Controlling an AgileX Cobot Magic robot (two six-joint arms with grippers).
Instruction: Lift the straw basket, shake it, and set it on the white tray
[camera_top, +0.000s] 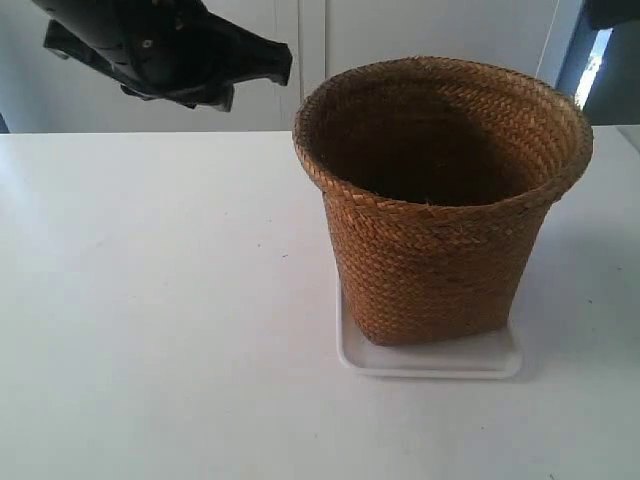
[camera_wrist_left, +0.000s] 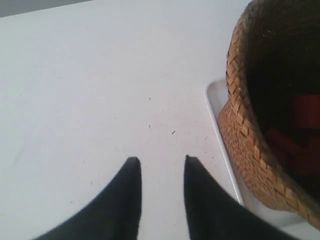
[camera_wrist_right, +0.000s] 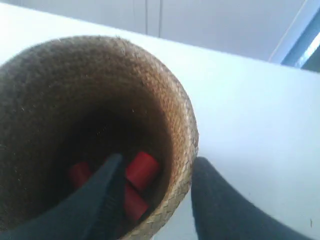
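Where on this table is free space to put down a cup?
Free: the wide bare table at the exterior view's left of the straw basket, and the strip in front of the white tray. Crowded: the tray, filled by the basket.

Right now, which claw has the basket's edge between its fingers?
Neither: the right gripper's fingers are clear of the basket, with nothing between them. The left gripper hangs over bare table beside the basket.

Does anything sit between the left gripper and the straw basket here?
Nothing visible. Only bare table lies between the left gripper and the straw basket, which stands on the white tray.
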